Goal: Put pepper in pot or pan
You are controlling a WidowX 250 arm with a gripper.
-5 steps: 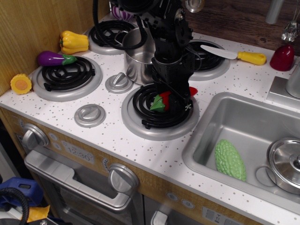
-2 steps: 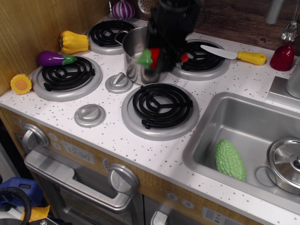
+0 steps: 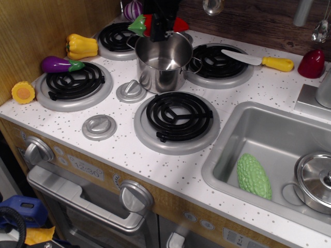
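Note:
The shiny steel pot [image 3: 163,63] stands upright on the counter between the burners, its mouth showing bare metal inside. My gripper [image 3: 159,30] hangs just above the pot's far rim and is shut on the red pepper [image 3: 178,24]. The pepper lies crosswise in the jaws, with its green stem end [image 3: 137,25] sticking out to the left and its red tip to the right. The upper arm is cut off by the top of the frame.
A yellow bell pepper [image 3: 81,46], a purple eggplant [image 3: 61,64] and a corn slice [image 3: 23,92] lie at the left. A yellow-handled knife [image 3: 261,60] rests on the back right burner. The sink [image 3: 258,135] holds a green vegetable [image 3: 254,175] and a pot lid [image 3: 316,180].
My gripper closed on the pepper at the front burner, lifted it, and carried it back and up to a spot over the pot's far rim.

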